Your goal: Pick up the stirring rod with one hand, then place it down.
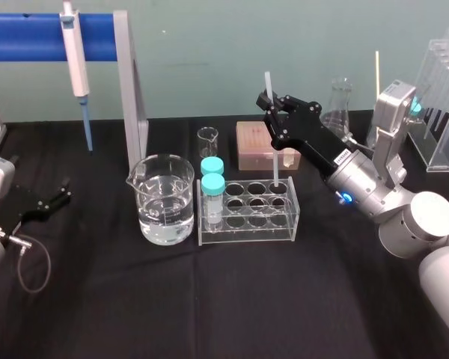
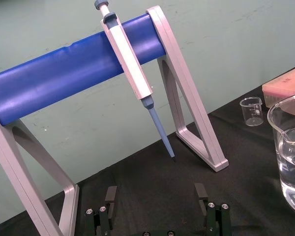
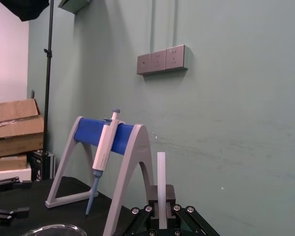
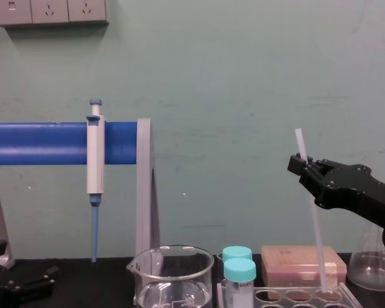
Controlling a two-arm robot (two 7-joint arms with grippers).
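The stirring rod (image 1: 275, 166) is a thin translucent-white stick standing almost upright. My right gripper (image 1: 272, 106) is shut on its upper part, with a short length sticking out above the fingers. The rod's lower end reaches the back right hole of the clear tube rack (image 1: 247, 226). From the chest, the rod (image 4: 317, 237) runs down from the black gripper (image 4: 305, 165) to the rack's top. In the right wrist view, the rod (image 3: 161, 177) rises straight from between the fingers. My left gripper (image 1: 58, 196) rests open on the table at the far left, fingers (image 2: 110, 195) wide apart.
A water beaker (image 1: 163, 198) stands left of the rack, which holds two teal-capped tubes (image 1: 212, 187). Behind are a small beaker (image 1: 207, 140), a pink box (image 1: 262, 146) and a flask (image 1: 340, 108). A pipette (image 1: 75, 52) hangs on the blue stand (image 1: 30, 36). A clear rack (image 1: 445, 112) stands far right.
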